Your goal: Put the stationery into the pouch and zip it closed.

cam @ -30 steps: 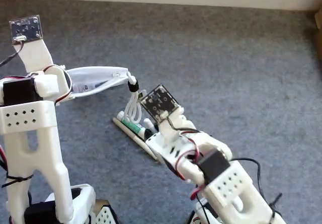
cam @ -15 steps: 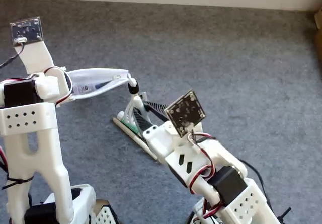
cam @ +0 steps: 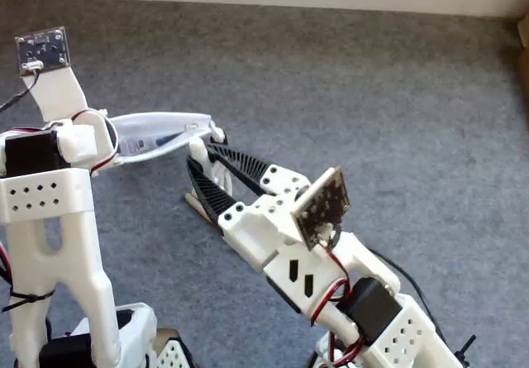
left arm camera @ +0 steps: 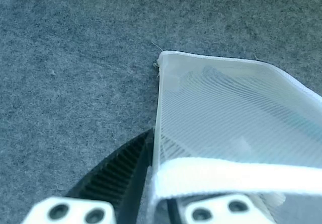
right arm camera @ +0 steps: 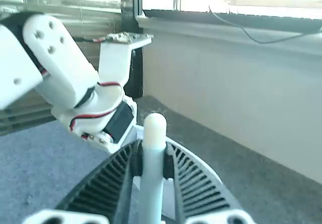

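**Pen held at the pouch's end, pouch braced by the other arm**

The right gripper [cam: 201,155] is clamped on a white pen [cam: 198,147]. In the right wrist view the pen [right arm camera: 153,128] stands between the two ribbed black fingers [right arm camera: 188,181], and its rounded end sticks out past their tips. Gripping it along the shaft leaves that end free, presumably so it can enter the pouch first.

The pouch [cam: 161,128], of white mesh, lies just beyond the pen's tip in the high view, with its near end turned toward the right gripper. The left gripper [left arm camera: 155,146] is closed on the pouch's edge. One black finger [left arm camera: 118,176] lies against the mesh wall [left arm camera: 226,123], and a white band crosses just in front of the gripper body. This grip probably keeps the pouch lifted and steady so it does not slide across the grey carpet [cam: 372,95] when the pen pushes in. How wide the mouth stands cannot be told.

Under the right gripper, beside its lower finger, a pale sliver [cam: 193,200] lies on the carpet. It is likely more stationery, so packing appears unfinished and the zip not yet due.
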